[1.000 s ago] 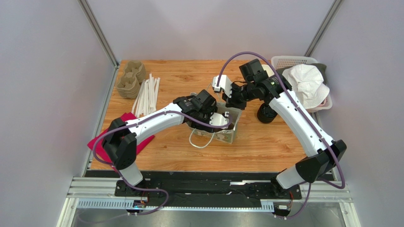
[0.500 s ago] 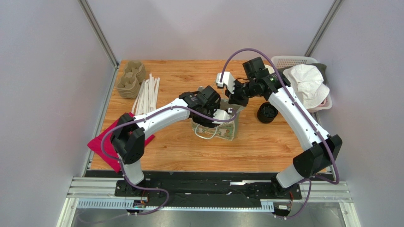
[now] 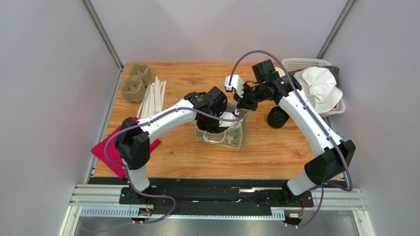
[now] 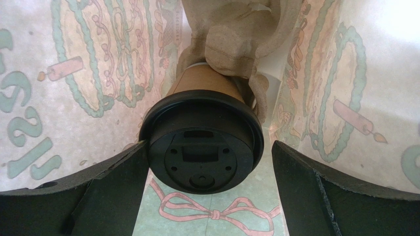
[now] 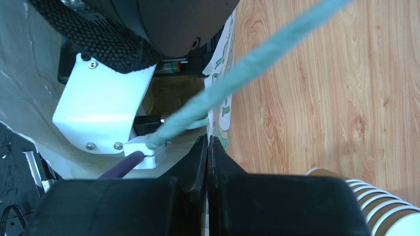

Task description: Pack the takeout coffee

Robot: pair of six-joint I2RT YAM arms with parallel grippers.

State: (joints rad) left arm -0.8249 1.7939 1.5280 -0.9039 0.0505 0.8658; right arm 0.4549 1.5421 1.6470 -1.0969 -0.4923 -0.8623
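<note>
The takeout coffee (image 4: 201,147), a brown paper cup with a black lid, lies inside the printed paper bag (image 3: 231,137) with its lid toward the left wrist camera. A moulded pulp carrier (image 4: 236,44) wraps its body. My left gripper (image 4: 209,196) is down in the bag and open. Its left finger (image 4: 98,191) just meets the lid's edge, while the right finger (image 4: 315,196) stands apart from it. My right gripper (image 5: 209,147) is shut on the bag's rim (image 5: 220,105) at the far right corner, as the top view also shows (image 3: 245,109).
A black round piece (image 3: 277,117) sits right of the bag, under the right arm. Stacked brown cups (image 5: 374,206) stand nearby. A white basket (image 3: 301,63) with a white hat is at the back right. Pulp carriers (image 3: 135,82), white straws (image 3: 153,98) and a red cloth (image 3: 111,152) lie at the left.
My left gripper's jaws have spread and let go of the cup inside the bag. The bag has shifted slightly left and stands more upright. The right gripper keeps its hold on the rim.
</note>
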